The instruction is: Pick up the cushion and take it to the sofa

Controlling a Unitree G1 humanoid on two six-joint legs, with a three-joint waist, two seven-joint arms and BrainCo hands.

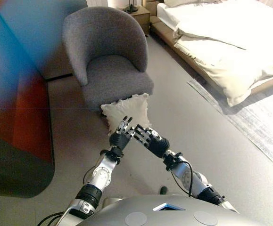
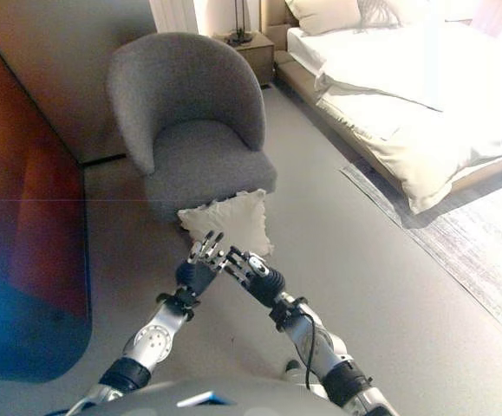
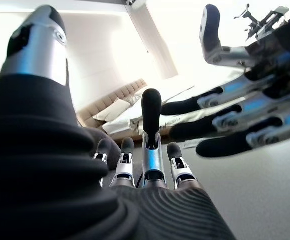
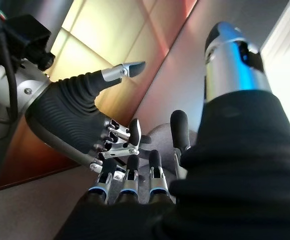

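While both hands, left hand point(image 1: 119, 139) & right hand point(image 1: 150, 140), hover open, cushion point(image 1: 126, 110) leans vs armchair point(image 1: 109, 56); no legible print.

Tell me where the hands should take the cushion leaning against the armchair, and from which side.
Probably by its two side edges, one hand each, coming from the front. The cushion stands nearly upright on the floor against the armchair, its broad face toward the robot. The left hand and right hand are open, empty, close together before it.
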